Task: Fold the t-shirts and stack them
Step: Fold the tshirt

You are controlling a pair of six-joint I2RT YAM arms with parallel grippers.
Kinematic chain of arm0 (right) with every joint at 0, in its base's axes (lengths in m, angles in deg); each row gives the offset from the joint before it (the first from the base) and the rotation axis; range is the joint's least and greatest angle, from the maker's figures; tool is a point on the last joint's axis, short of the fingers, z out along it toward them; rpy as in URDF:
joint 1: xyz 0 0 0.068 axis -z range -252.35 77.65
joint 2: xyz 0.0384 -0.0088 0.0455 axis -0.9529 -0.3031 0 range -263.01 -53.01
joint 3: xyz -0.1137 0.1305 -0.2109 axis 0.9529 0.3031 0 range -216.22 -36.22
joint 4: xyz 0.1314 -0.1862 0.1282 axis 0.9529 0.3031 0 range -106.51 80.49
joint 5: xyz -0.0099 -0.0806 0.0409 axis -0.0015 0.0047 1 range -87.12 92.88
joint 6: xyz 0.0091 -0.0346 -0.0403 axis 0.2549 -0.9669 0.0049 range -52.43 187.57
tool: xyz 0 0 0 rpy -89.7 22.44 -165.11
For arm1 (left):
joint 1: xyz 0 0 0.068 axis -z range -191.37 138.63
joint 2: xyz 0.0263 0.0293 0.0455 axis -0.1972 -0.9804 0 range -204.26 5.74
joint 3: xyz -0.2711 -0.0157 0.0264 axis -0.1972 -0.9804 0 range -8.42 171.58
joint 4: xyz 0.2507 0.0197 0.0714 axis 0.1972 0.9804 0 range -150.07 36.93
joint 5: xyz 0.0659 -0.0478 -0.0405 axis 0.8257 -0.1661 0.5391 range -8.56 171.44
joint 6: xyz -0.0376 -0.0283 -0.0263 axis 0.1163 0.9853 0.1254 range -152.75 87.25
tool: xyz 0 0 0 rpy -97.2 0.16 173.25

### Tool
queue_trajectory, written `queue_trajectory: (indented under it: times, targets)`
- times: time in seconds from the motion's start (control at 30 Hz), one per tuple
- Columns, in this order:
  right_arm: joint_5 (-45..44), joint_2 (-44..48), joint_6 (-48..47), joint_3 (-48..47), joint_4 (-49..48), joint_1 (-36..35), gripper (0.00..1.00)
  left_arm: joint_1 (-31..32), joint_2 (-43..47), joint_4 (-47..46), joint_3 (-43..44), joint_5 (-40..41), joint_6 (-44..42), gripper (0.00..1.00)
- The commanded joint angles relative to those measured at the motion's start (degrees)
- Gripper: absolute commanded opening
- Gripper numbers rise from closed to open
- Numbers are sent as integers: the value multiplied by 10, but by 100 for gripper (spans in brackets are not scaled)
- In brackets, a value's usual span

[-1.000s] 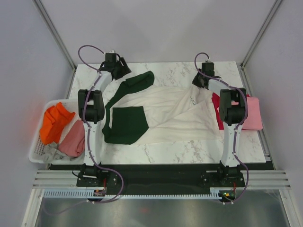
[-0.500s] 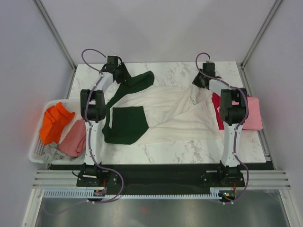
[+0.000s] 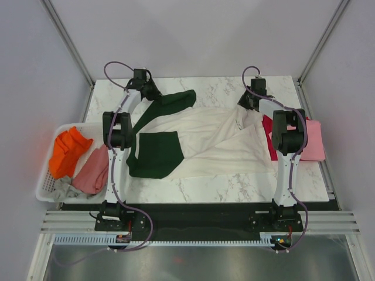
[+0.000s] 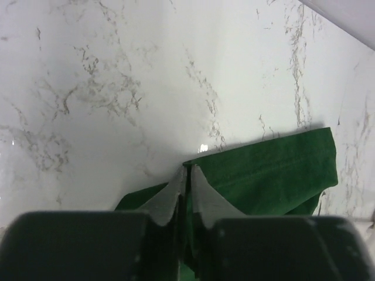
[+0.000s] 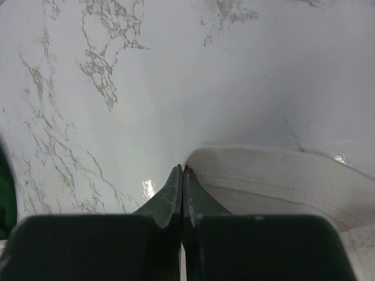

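Observation:
The large cream t-shirt (image 3: 205,137) lies spread across the middle of the marble table (image 3: 222,88), one dark green sleeve (image 3: 173,100) reaching to the back left, the other (image 3: 155,153) lying flat near the front. My left gripper (image 3: 149,92) is shut on the edge of the back green sleeve (image 4: 269,170); in the left wrist view its fingertips (image 4: 176,187) pinch the cloth. At the back right, my right gripper (image 3: 249,100) is shut on the cream hem (image 5: 263,175). A pink t-shirt (image 3: 313,140) and a crimson one (image 3: 269,132) lie at the right.
A white slatted basket (image 3: 44,187) hangs off the table's left edge, holding orange (image 3: 67,149), dusty-rose (image 3: 94,170) and grey (image 3: 64,188) t-shirts. Walls enclose the table at the back and both sides.
My left gripper has moved a little right onto the back green sleeve and shut on its edge. The right gripper has stayed shut in place.

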Motion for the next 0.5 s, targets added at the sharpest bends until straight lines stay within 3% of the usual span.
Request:
queue_trajectory:
  times: [0.0,0.03,0.47]
  targets:
    - [9,23,6,4,-20,5,1,-18,-12,-41,26,-52,21,6]
    - [9,25,7,4,-20,5,1,-20,-7,-53,22,-56,22,2]
    - [26,39,8,13,-20,16,1,-26,71,-214,-71,-146,35,2]
